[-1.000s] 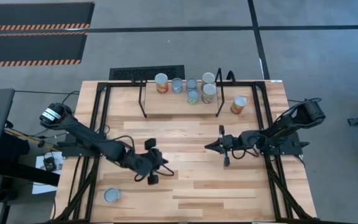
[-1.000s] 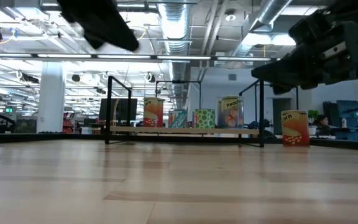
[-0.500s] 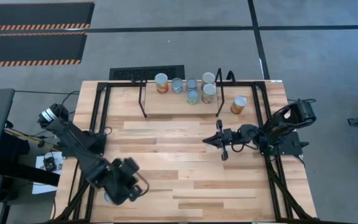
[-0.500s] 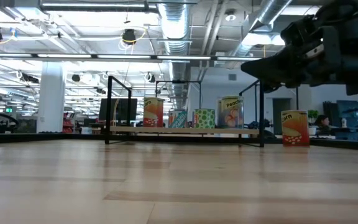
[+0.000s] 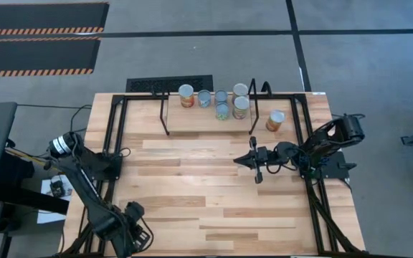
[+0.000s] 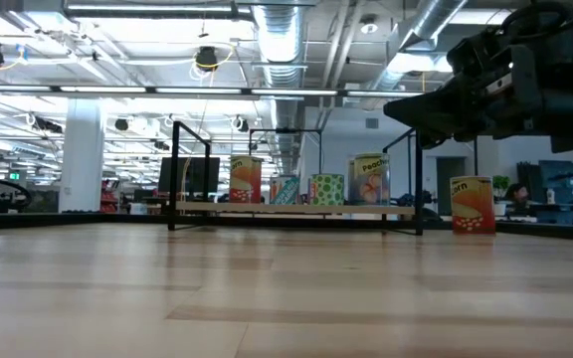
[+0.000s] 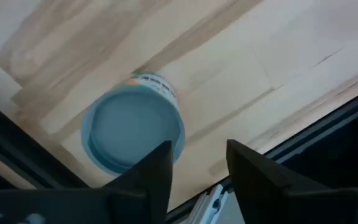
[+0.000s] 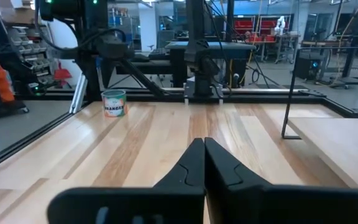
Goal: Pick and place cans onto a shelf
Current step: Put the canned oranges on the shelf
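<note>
Left pincer (image 7: 197,171): narrowly parted, poised over blue can (image 7: 133,129) at table (image 5: 221,201) corner.
Right pincer (image 5: 253,161): closed, mid-table.
Shelf (image 5: 206,120): six cans.

Blue-topped can (image 7: 133,129) on pale striped wooden table (image 7: 241,56).

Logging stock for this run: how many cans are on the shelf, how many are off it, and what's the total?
Cans on the shelf: 6
Can on the table beside the shelf: 1
Can at the left gripper: 1
Total: 8
</note>
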`<control>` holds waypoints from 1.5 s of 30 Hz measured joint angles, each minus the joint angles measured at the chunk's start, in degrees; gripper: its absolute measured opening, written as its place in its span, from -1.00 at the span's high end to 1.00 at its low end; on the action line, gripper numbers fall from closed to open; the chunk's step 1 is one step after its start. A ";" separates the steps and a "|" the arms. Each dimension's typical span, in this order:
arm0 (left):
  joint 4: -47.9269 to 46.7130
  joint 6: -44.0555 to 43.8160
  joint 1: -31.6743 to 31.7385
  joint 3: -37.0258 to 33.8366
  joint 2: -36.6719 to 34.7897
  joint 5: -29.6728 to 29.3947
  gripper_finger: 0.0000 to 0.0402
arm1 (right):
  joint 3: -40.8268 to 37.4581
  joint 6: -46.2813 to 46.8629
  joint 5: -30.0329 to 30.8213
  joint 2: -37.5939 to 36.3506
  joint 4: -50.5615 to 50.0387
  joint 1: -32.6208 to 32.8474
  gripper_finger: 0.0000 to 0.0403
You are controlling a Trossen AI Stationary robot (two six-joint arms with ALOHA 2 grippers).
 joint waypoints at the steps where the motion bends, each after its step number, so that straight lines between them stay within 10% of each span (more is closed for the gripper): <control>1: 0.37 -0.03 -0.21 0.00 0.28 0.02 0.29 | 0.00 0.00 0.00 -0.01 0.00 0.00 0.94; 15: -2.06 2.39 -1.10 0.16 7.26 1.48 0.32 | 0.00 0.00 0.13 -0.02 -0.04 -0.02 0.94; 26: -4.93 8.82 2.57 3.69 8.33 -9.35 0.96 | 0.00 0.00 0.20 -0.02 -0.24 -0.24 0.94; 34: -2.20 32.39 17.06 6.98 8.24 -19.53 0.98 | 0.02 0.00 0.28 -0.02 -0.73 -0.22 0.94; 45: 9.24 70.88 37.60 16.63 8.17 -12.97 0.99 | 0.02 0.02 0.28 -0.02 -1.64 -0.22 0.94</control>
